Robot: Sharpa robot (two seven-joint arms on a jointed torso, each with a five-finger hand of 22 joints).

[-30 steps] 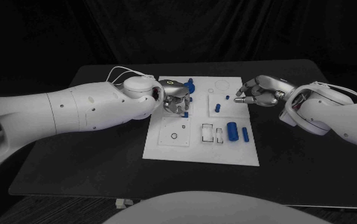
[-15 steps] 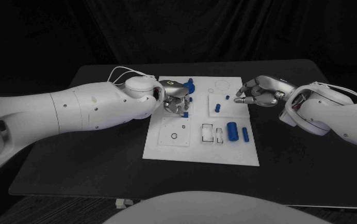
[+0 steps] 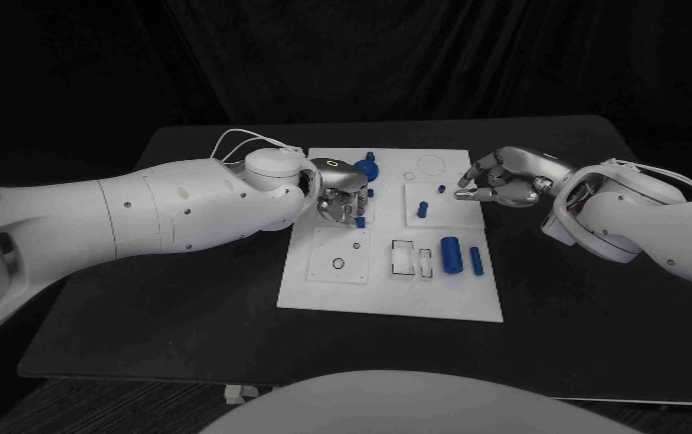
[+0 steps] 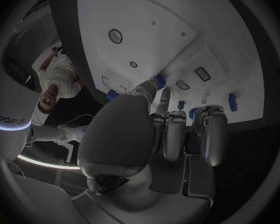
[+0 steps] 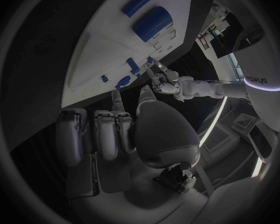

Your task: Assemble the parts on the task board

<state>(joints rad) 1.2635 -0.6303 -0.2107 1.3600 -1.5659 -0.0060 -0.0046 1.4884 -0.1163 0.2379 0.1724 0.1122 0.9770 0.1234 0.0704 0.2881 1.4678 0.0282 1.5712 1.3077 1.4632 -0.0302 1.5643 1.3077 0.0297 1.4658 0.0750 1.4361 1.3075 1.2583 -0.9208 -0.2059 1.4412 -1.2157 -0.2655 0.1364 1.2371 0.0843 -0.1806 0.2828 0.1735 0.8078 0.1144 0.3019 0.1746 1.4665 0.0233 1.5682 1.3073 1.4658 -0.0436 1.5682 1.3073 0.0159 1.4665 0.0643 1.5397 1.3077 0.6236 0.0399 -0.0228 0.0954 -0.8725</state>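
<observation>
While the white task board (image 3: pixel 389 289) lies flat at the middle of the black table (image 3: pixel 173 314), both hands sit over its far half.

Left hand: the left hand (image 3: pixel 340 194) is over the board's 10 o'clock part, fingers curled downward and close together; its fingertips (image 4: pixel 160 80) are well above the board, with a small blue part (image 3: pixel 359 221) showing beside them. I cannot tell whether they grip it or it lies below them.

Right hand: the right hand (image 3: pixel 505 179) hovers at the board's 2 o'clock edge, fingers curled in narrow with thumb and fingertip close together. Whether anything is pinched there, I cannot tell.

Tall blue part: a blue piece (image 3: pixel 368 165) stands at the board's 11 o'clock, just beside the left hand.

Small pegs: a short blue peg (image 3: pixel 421 209) stands near the board's centre, with a smaller one (image 3: pixel 441 189) toward 1 o'clock of it, near the right hand's fingertips.

Cylinders: a thick blue cylinder (image 3: pixel 451 254) and a thin blue rod (image 3: pixel 476 260) lie side by side at the board's 4 o'clock.

Recesses: rectangular slots (image 3: pixel 402 257) sit just beside the thick cylinder, toward 9 o'clock of it; a round hole (image 3: pixel 338 263) lies at the board's 8 o'clock.
</observation>
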